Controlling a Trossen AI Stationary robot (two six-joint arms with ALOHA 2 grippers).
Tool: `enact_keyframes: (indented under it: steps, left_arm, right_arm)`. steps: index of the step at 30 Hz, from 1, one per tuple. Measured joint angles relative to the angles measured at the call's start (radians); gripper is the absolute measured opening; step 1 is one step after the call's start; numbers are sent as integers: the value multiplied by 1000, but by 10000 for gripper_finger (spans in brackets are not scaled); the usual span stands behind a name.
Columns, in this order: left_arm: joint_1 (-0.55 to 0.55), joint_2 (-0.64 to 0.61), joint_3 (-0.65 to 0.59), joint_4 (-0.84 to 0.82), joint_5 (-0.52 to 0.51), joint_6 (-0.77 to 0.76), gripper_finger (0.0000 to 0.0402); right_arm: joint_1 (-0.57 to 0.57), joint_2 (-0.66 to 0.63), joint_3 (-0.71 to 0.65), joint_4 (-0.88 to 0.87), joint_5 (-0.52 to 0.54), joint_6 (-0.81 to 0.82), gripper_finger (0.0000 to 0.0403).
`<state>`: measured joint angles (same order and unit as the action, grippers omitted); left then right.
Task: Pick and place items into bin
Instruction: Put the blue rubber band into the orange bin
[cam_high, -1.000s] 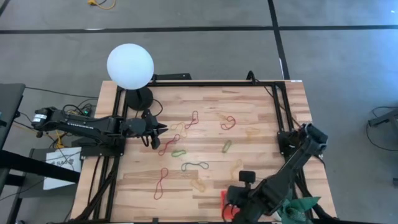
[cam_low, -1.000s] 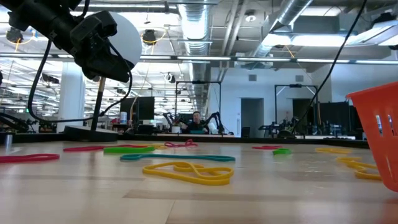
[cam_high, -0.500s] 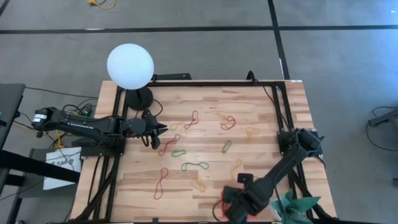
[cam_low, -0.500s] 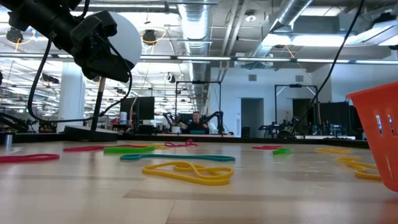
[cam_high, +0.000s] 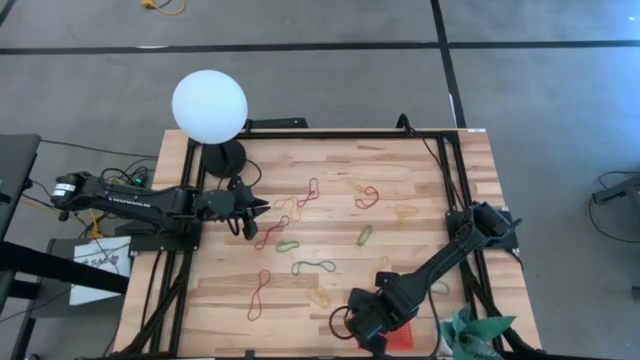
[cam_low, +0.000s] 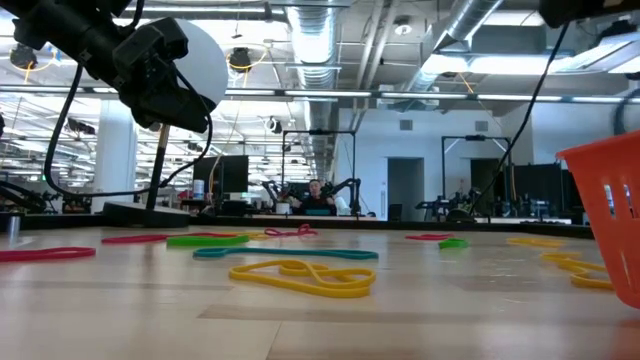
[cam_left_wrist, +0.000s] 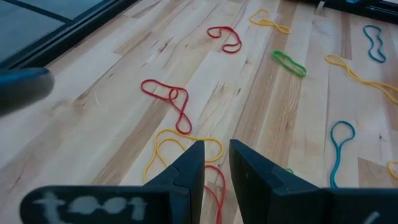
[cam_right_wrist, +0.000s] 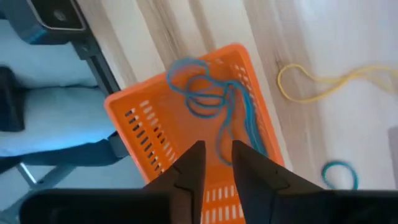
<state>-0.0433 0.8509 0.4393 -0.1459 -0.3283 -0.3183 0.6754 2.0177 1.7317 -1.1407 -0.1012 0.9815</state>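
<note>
right gripper (cam_right_wrist: 215, 163): narrow gap, empty, above bin (cam_right_wrist: 155, 118) | left gripper (cam_left_wrist: 214, 163): narrow gap, empty

No word, number or brand can be read anywhere in these views. A white sheet (cam_high: 88, 268) lying beside the counter's (cam_high: 420, 170) nine o'clock edge carries dark print, too small to make out. Pale marks on the left end effector's (cam_left_wrist: 216, 163) housing in the left wrist view are blurred past reading.
</note>
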Motion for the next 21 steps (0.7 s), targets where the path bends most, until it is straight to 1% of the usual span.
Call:
enact_keyframes:
  steps: [4,8,12,15,18,21]
  left_arm:
    - [0,0,0,0,0,0,63]
    - [0,0,0,0,0,0,63]
    - [0,0,0,0,0,0,63]
    - [0,0,0,1,0,0,63]
    - [0,0,0,1,0,0,63]
    - [0,0,0,1,0,0,63]
  right_arm:
    - [-12,0,0,0,18,-132,79]
    - [-61,-1,0,1,79,-313,76]
    - [-134,-1,0,11,198,-473,77]
    - [-198,-1,0,72,289,-571,77]
    - [-265,-1,0,163,278,-614,77]
    - [-311,-1,0,237,279,-615,77]
